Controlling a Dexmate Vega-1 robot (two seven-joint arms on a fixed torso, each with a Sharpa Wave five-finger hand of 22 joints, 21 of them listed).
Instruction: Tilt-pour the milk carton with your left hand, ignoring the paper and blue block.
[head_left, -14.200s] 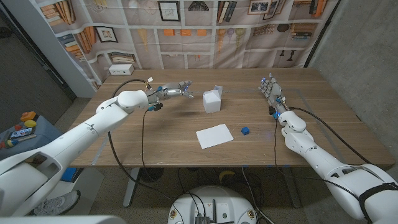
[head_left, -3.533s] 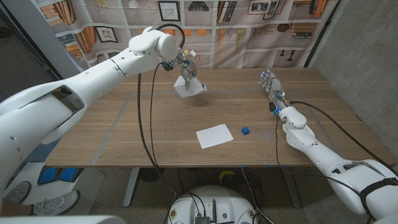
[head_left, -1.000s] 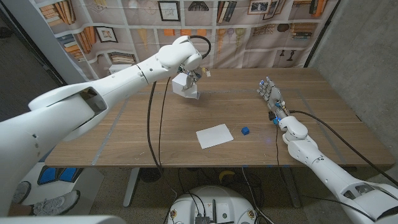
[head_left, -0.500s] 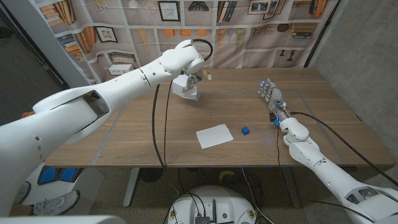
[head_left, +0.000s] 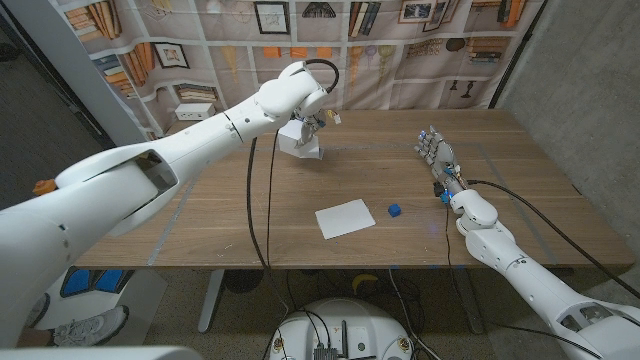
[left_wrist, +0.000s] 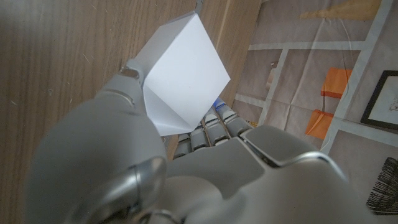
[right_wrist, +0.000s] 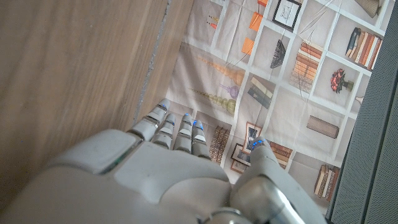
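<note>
Left hand (head_left: 312, 122) gripped the white milk carton (head_left: 299, 140), tilted, held above the far part of the wooden table (head_left: 200, 215). White paper (head_left: 345, 218) lay nearer the front, blue block (head_left: 395, 211) just beside it. Right hand (head_left: 435, 152) stood near the right edge, fingers extended, holding nothing.

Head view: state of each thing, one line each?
Milk carton: tilted, held off the table.
Left hand: grips the carton.
Right hand: holds nothing, fingers straight.
Paper: lying flat on the table.
Blue block: resting on the table beside the paper.
</note>
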